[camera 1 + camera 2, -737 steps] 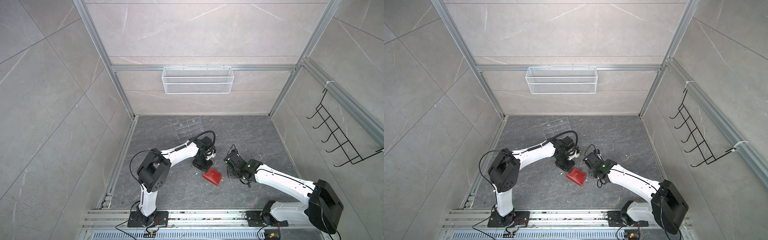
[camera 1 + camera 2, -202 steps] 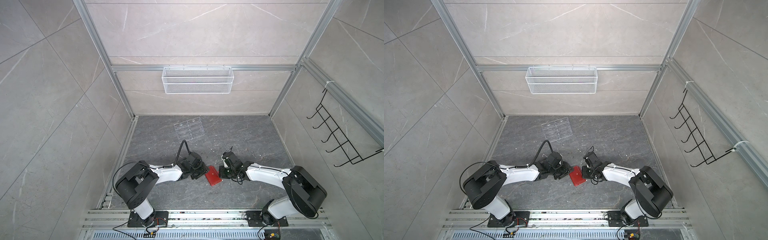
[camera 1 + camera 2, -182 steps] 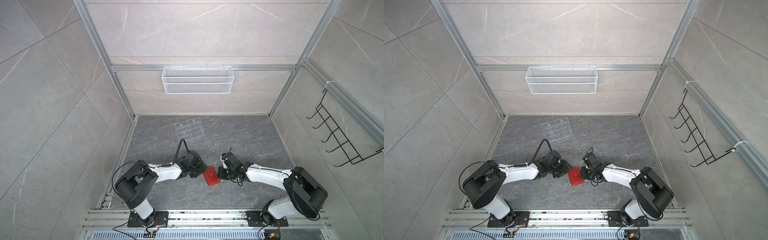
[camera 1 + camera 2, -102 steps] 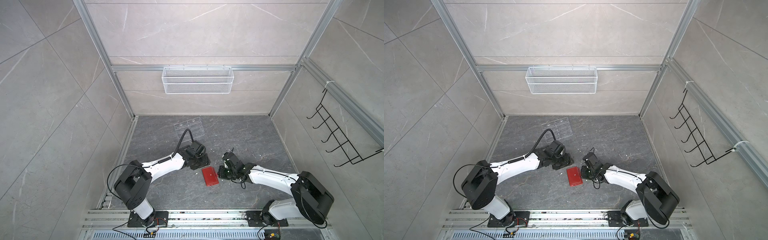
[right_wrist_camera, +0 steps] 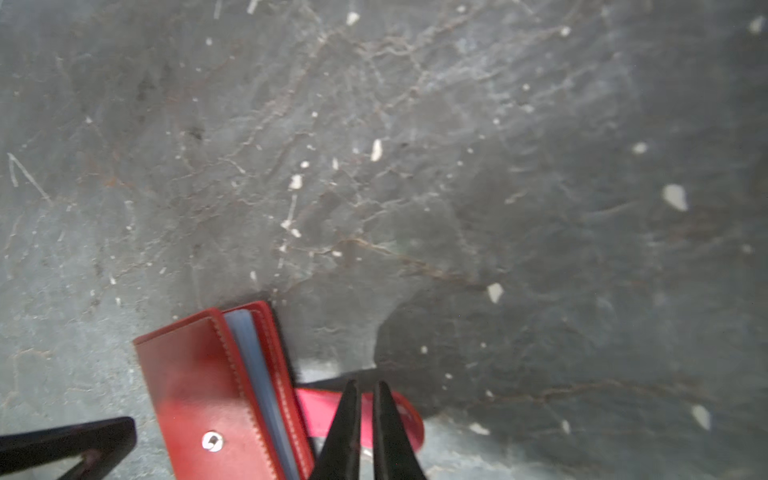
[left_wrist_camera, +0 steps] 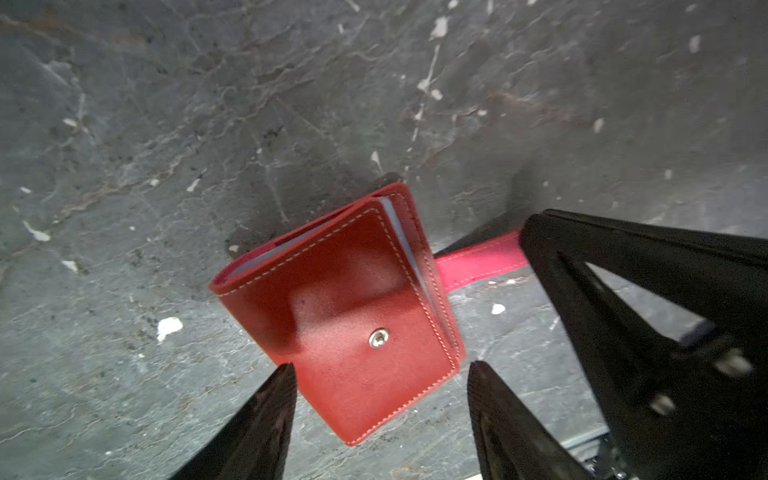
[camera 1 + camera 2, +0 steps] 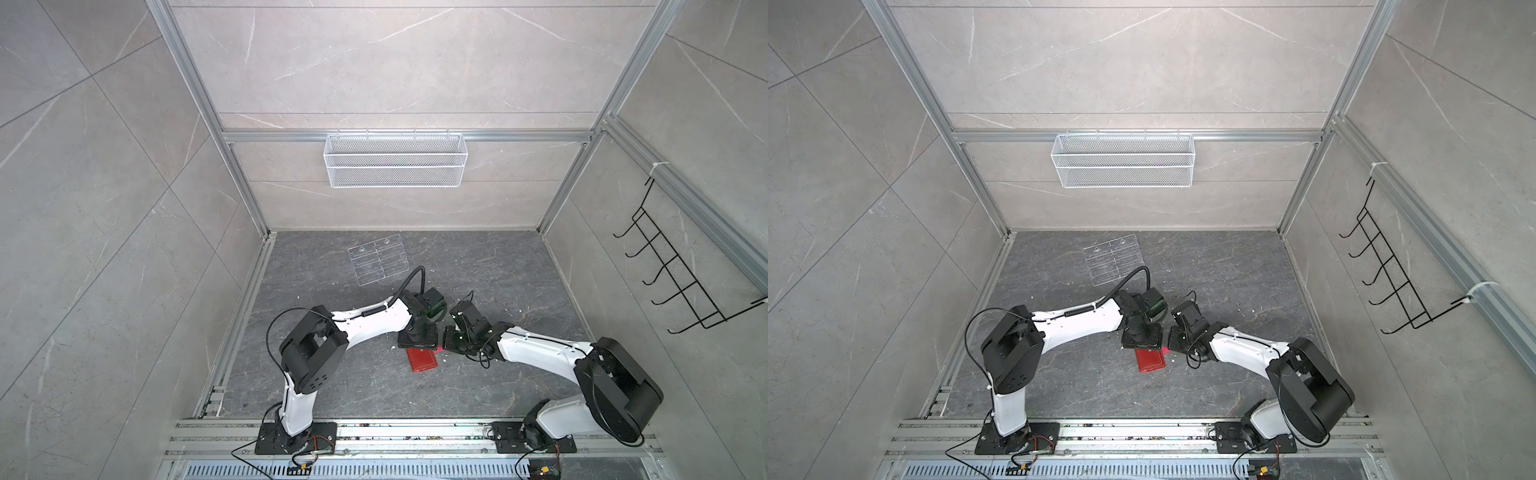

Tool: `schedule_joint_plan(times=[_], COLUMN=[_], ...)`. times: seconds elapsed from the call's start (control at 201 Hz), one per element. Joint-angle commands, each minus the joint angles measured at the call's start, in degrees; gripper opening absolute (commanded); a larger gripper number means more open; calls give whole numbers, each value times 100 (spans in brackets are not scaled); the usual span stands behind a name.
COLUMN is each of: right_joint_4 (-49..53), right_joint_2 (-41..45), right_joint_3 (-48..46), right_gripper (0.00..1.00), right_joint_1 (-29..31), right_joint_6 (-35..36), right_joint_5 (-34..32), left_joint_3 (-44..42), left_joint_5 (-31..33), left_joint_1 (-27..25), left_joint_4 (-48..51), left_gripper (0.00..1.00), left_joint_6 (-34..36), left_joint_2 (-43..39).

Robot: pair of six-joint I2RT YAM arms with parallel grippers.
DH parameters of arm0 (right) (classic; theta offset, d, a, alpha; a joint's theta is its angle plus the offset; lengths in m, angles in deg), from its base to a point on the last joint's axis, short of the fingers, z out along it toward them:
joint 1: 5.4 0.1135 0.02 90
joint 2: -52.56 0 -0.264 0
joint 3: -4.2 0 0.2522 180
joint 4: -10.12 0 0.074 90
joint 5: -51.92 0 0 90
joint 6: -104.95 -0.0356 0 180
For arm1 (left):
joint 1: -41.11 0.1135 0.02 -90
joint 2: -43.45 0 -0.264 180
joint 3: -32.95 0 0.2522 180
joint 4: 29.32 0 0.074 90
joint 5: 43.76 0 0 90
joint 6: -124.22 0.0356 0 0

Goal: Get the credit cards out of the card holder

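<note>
The red card holder lies flat and closed on the grey floor, its snap stud bare. Its strap is undone and sticks out sideways. Bluish sleeve edges show between the covers; the credit cards are hidden. My left gripper hangs open over the holder's far end, holding nothing. My right gripper is shut with its tips lying across the strap. Whether the strap is pinched does not show.
A clear acrylic rack lies on the floor behind the arms. A white wire basket hangs on the back wall and a black hook rack on the right wall. White flecks dot the floor.
My left gripper rose from the holder's left side, moved over its far end and opened wider. The holder turned from tilted to nearly square. The right gripper stayed at the strap side.
</note>
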Motion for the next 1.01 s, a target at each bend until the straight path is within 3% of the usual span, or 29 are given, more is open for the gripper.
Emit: schedule_joint_plan(times=[0.0, 0.149, 0.254, 0.697, 0.896, 1.001], right_joint_4=[-138, -238, -298, -513, -553, -571], right_joint_2=[-108, -172, -210, -78, -19, 1], right_joint_3=[-121, -148, -181, -436, -498, -523], right_gripper=[12, 12, 11, 11, 11, 11], right_joint_1=[-13, -9, -13, -11, -9, -13], right_joint_6=[-48, -53, -58, -188, -216, -233], right_joint_5=[-70, -48, -36, -4, -13, -17], left_joint_3=[360, 628, 776, 1247, 1090, 998], left_joint_5=[175, 273, 256, 617, 629, 610], left_joint_1=[-57, -103, -112, -145, -161, -161], left_joint_4=[664, 899, 933, 1538, 1544, 1492], left_gripper=[68, 69, 78, 78, 72, 60], left_joint_6=[170, 240, 274, 343, 328, 318], left_joint_2=[169, 405, 507, 1195, 1254, 1182])
